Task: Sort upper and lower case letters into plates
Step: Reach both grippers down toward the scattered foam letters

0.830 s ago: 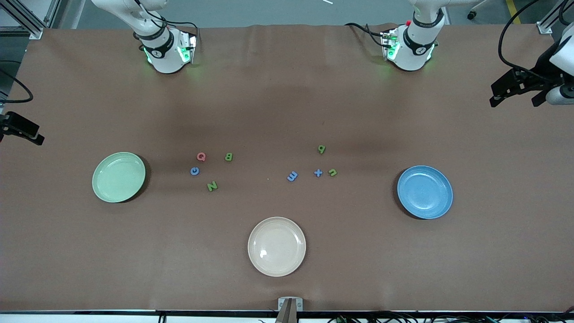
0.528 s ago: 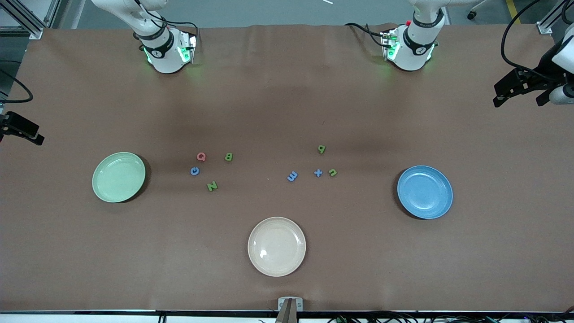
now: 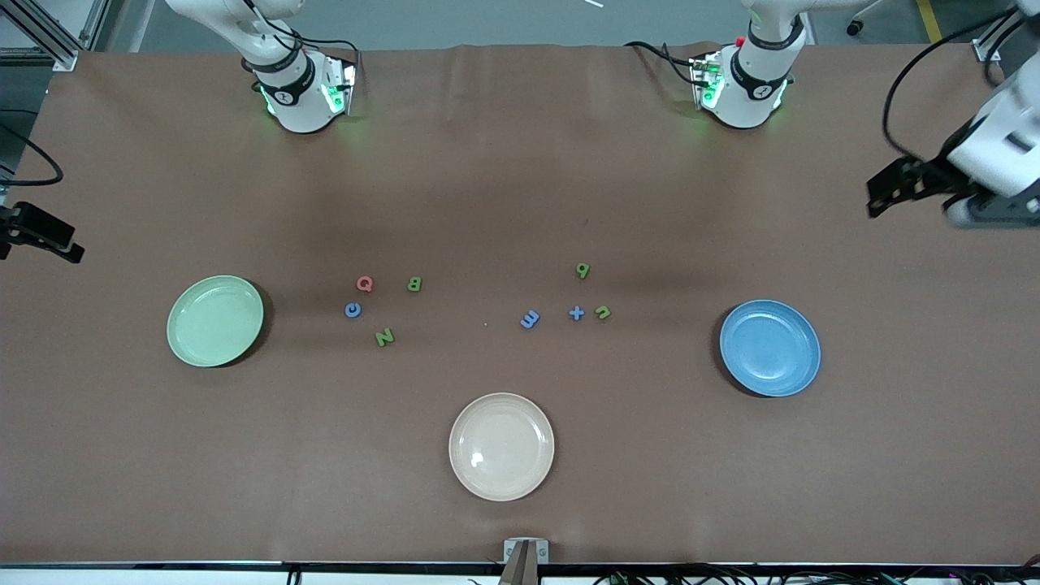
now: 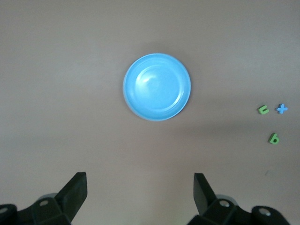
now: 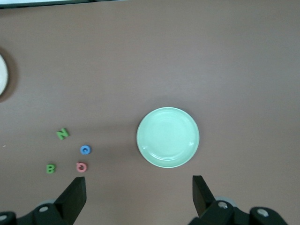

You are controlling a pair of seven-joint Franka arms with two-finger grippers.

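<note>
Front view: the pale green plate point(image 3: 215, 320) sits toward the right arm's end of the table point(image 3: 520, 162), the blue plate point(image 3: 769, 348) toward the left arm's end, foam letters point(image 3: 385, 336) scattered between them.

Left wrist view: the left end effector point(image 4: 139, 197) hangs spread wide above the blue plate point(image 4: 157, 86).

Right wrist view: the right end effector point(image 5: 138, 197) hangs wide apart above the pale green plate point(image 5: 168, 137).

Even overhead light, soft shadows; left hand point(image 3: 881, 188) motion-blurred.
</note>
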